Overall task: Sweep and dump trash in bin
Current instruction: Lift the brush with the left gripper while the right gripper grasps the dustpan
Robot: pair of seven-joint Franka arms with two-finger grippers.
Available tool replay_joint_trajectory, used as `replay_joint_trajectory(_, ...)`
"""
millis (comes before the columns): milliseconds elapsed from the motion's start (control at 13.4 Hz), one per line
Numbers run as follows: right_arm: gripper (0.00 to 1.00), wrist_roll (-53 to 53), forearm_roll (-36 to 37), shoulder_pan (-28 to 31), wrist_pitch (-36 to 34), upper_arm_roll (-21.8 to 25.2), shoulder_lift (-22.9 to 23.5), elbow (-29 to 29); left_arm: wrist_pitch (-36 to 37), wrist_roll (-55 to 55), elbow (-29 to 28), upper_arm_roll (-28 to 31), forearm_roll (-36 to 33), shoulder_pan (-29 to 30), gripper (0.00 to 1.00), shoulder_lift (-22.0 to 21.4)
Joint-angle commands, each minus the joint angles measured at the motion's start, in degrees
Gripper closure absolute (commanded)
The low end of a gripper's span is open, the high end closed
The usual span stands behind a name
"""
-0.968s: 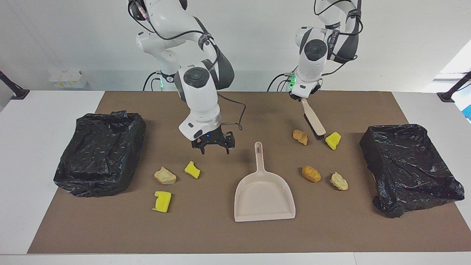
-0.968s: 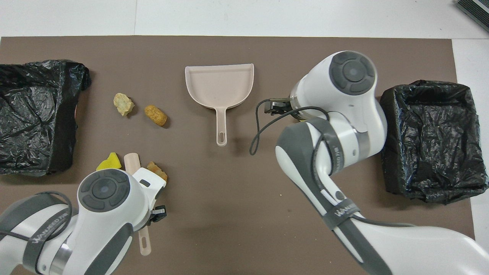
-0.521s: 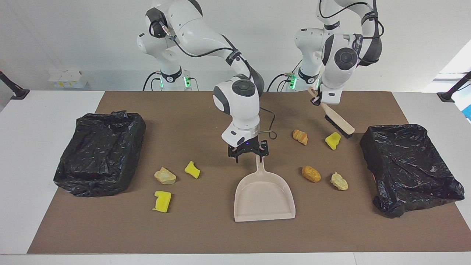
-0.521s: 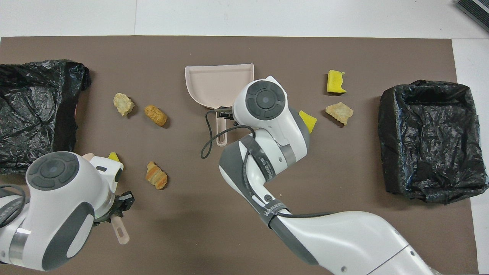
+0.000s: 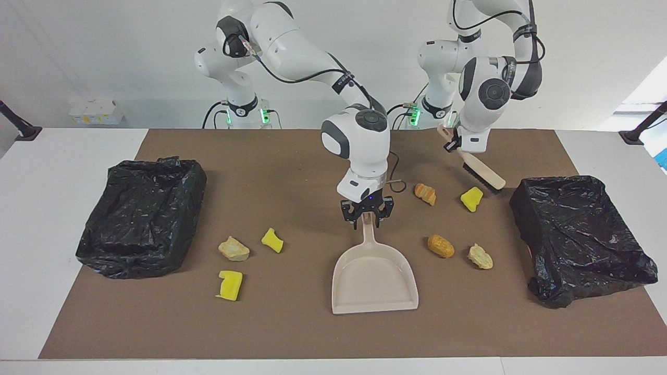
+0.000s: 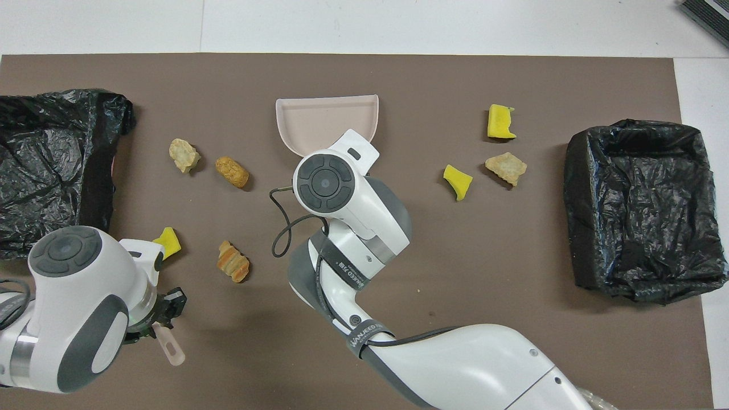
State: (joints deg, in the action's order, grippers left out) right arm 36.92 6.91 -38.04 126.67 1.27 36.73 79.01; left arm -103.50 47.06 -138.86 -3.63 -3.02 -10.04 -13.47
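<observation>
The beige dustpan lies mid-mat with its handle pointing toward the robots. My right gripper is down at the handle's end, its fingers closing on either side of it; in the overhead view its own wrist hides it. My left gripper is shut on the brush, which hangs tilted over the mat beside a yellow sponge chunk. More trash lies near it: an orange lump, another and a tan lump. Toward the right arm's end lie two yellow chunks and a tan lump.
Two bins lined with black bags stand on the brown mat, one at the right arm's end and one at the left arm's end. White table surrounds the mat.
My right gripper travelled across the mat to the dustpan's handle, came down and narrowed its fingers onto it. My left arm swung the brush from between two scraps toward its own end.
</observation>
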Motion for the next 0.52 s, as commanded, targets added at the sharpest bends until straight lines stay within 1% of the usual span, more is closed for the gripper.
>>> replay_joint_trajectory(0, 0.90, 0.1, 1.6, 0.2, -1.3, -0.1, -0.3, -0.2, -2.2, 0.4, 0.5, -0.4, -0.5, -2.0, 1.00, 1.9)
replay_joint_trajectory(74, 1.00, -0.8, 1.5, 0.2, -1.3, -0.1, -0.2, -0.2, -2.1, -0.2, 1.3, -0.6, -0.5, -2.3, 1.00, 2.2)
replay_joint_trajectory(223, 1.00, -1.5, 0.4, 0.7, -1.3, -0.1, -0.6, -0.2, -3.4, -8.6, 1.4, -0.6, 0.1, -5.0, 1.00, 2.3)
replay_joint_trajectory(372, 1.00, -4.3, 0.1, 1.8, -3.1, -0.1, -3.4, 1.0, -5.1, -13.6, 1.5, -0.5, 0.9, -7.3, 1.00, 2.4)
replay_joint_trajectory(447, 1.00, -7.1, -0.1, 2.0, -4.1, -0.1, -4.7, 1.7, -5.0, -16.1, 2.5, -0.6, 1.6, -7.5, 1.00, 3.2)
